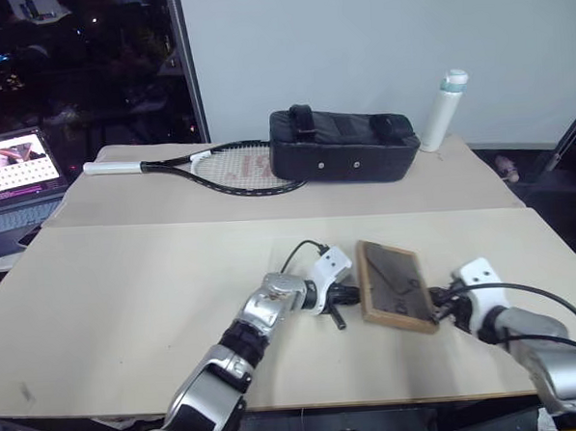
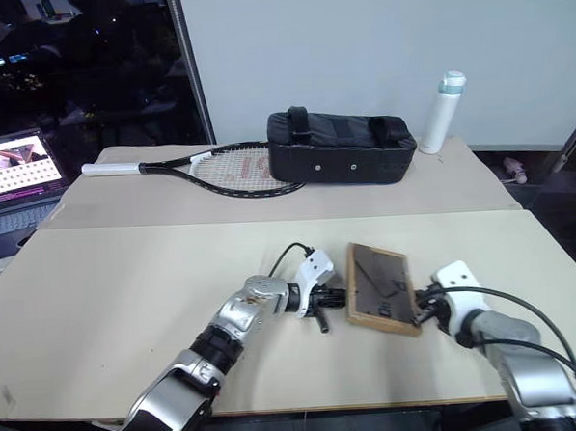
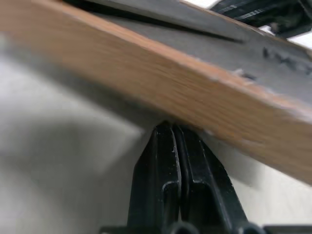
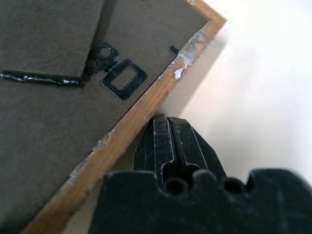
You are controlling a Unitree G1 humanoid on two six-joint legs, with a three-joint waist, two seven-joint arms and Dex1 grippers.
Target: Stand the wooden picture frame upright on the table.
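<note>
One wooden picture frame [image 1: 397,285], lying flat and face down near the front middle of the table [image 1: 128,301]. Rectangular, light-wood rim with worn, chipped patches along the edge; matte dark brown back panel carrying one small black sawtooth hanger [image 4: 124,79] and a hinged stand folded flat against it. Flanked by two grippers, one at each long side. Left gripper [image 1: 345,294] with both black fingers pressed together, nothing between them, tips up against the frame's left wooden edge. Right gripper [image 4: 167,127] likewise closed and empty, its ridged black fingertips touching the right wooden edge near a corner. Pale beige tabletop, matte and smooth, made of two slabs meeting at a seam running across behind the frame. On the far slab, well apart from the frame: one black oblong zippered case [image 1: 342,145] of soft fabric with a carry strap on top; one tennis racket [image 1: 203,168] with a black rim and white grip, its head tucked against the case's left end; one slim white bottle [image 1: 443,111] standing upright just right of the case. One open laptop [image 1: 14,177] with a lit screen beyond the table's left edge.
</note>
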